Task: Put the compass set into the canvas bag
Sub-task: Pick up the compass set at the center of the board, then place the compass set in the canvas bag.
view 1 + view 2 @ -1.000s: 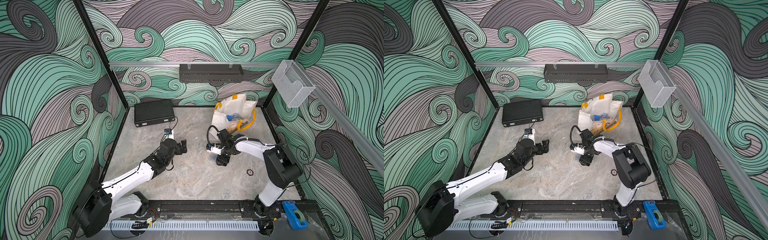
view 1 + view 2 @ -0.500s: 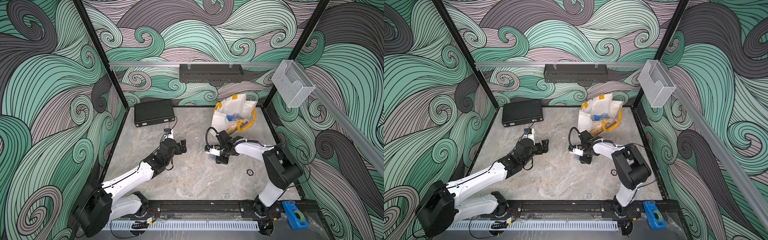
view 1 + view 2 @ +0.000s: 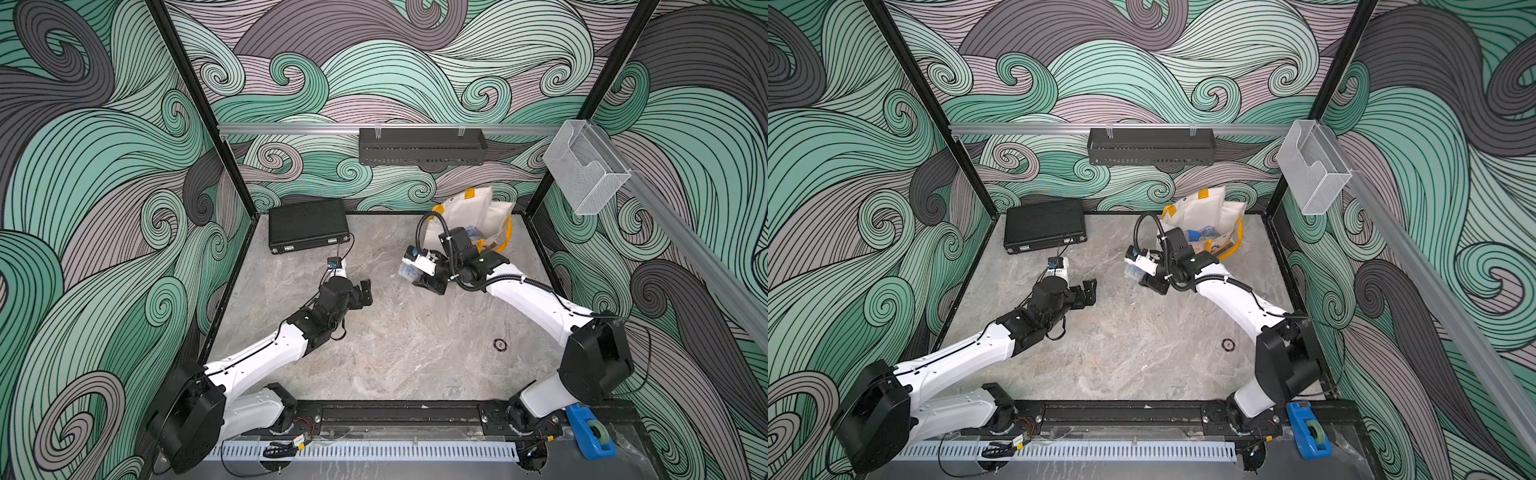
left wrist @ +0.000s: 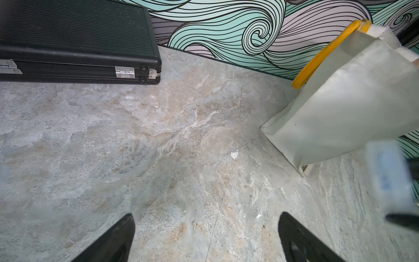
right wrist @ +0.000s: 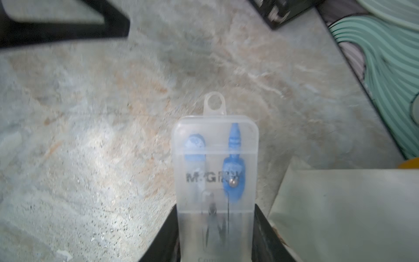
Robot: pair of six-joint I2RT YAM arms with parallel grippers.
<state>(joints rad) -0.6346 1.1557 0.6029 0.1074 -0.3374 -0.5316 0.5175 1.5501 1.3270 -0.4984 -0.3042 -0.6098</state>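
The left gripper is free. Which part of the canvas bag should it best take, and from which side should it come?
Probably the yellow strap handle at the rim of the canvas bag, coming from the black briefcase side. The bag is soft and its flat wall offers no edge to pinch; that strap loops clear of the fabric.
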